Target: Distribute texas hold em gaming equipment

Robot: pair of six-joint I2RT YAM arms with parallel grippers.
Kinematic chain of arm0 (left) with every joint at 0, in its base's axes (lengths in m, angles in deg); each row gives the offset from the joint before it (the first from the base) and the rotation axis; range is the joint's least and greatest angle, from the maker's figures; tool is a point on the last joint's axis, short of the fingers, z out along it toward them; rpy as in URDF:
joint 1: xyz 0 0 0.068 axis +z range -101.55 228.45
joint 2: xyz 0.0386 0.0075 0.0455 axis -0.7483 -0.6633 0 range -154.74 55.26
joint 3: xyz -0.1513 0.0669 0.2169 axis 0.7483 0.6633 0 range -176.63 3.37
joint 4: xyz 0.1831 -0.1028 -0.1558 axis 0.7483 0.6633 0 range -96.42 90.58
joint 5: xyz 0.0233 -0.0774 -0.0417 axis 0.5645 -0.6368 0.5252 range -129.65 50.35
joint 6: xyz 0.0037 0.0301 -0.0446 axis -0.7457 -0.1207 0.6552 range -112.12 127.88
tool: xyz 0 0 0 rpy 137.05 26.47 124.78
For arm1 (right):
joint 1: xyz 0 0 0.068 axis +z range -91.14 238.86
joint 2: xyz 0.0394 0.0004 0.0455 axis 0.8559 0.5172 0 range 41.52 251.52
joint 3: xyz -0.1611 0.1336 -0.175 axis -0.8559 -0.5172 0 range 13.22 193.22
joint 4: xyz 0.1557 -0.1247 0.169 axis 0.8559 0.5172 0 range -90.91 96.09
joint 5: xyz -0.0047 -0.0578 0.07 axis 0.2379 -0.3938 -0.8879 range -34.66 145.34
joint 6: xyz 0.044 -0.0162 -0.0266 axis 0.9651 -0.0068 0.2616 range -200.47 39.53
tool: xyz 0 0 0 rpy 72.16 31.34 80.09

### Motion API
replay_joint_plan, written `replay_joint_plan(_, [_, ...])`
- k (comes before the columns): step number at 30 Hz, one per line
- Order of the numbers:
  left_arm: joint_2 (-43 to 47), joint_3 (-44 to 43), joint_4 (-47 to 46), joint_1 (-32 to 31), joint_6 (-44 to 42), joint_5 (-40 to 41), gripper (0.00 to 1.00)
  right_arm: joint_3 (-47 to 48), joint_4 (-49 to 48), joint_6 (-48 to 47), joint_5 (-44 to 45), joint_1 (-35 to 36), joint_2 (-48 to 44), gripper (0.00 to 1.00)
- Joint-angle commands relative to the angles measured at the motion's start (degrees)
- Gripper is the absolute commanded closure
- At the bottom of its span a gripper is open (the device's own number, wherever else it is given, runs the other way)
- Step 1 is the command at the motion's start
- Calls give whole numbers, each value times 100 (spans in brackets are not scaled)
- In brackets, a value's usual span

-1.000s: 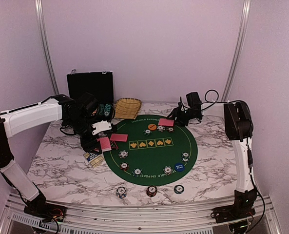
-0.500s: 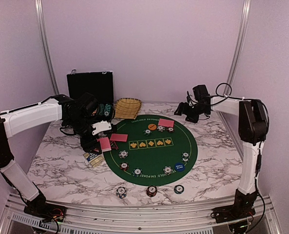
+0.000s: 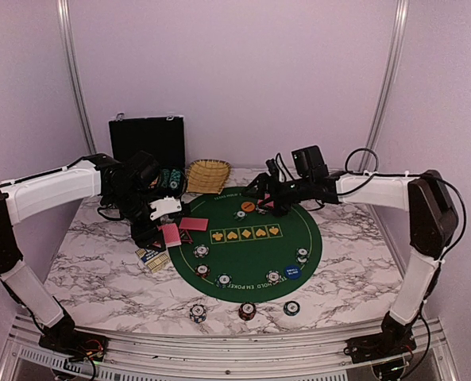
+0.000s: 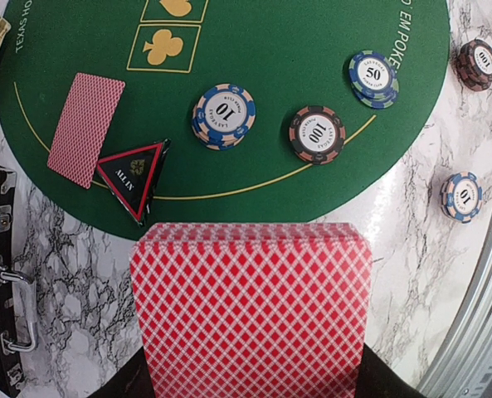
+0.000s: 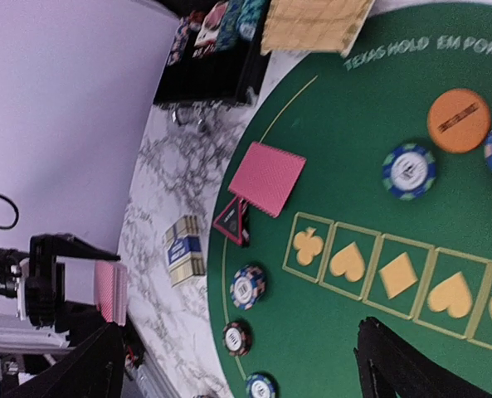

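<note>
1. Where the green mat (image 3: 251, 242) meets the bench on the left, the left jaws clench a stack of red-backed cards (image 4: 250, 319); a lone card (image 4: 85, 128) lies on the felt, the black-red triangle (image 4: 135, 177) just beside it.
2. The right jaws hang spread wide (nothing between them) over the mat's far side, near the orange disc (image 5: 458, 120); chips (image 4: 223, 116) dot the near half.

We count three poker chips (image 3: 247, 310) on the marble table (image 3: 100, 270) off the green mat (image 3: 251, 254) and at least seven more on it; one black-red triangle (image 4: 134, 177); one orange disc (image 5: 458, 120); one blue disc (image 3: 293, 271); one thick card stack (image 4: 250, 311); one single card beside the triangle; one card box (image 5: 186, 250); one basket (image 3: 208, 176); one black case (image 3: 147, 141).
</note>
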Motion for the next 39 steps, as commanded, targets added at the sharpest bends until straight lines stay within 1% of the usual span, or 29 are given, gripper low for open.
replay_joint_plan(1, [70, -198, 99, 2, 46, -10, 100, -314, -1182, 892, -834, 553, 70, 5])
replay_joint_plan(4, [48, -265, 99, 1, 66, -39, 100, -399, -1741, 1300, -1044, 909, 342, 5])
replay_joint_plan(9, [23, -306, 99, -4, 84, -74, 100, -285, -2373, 1724, -1199, 1375, 779, 5])
replay_joint_plan(20, [-40, -341, 99, -4, 114, -169, 100, 308, -3032, 2289, -1363, 1891, 1558, 5])
replay_joint_plan(28, [-82, -360, 99, -4, 117, -232, 100, 656, -3255, 2518, -1438, 2002, 1936, 4])
replay_joint_plan(39, [-135, -401, 99, -4, 130, -283, 100, 1352, -3309, 2697, -1606, 2159, 2505, 4])
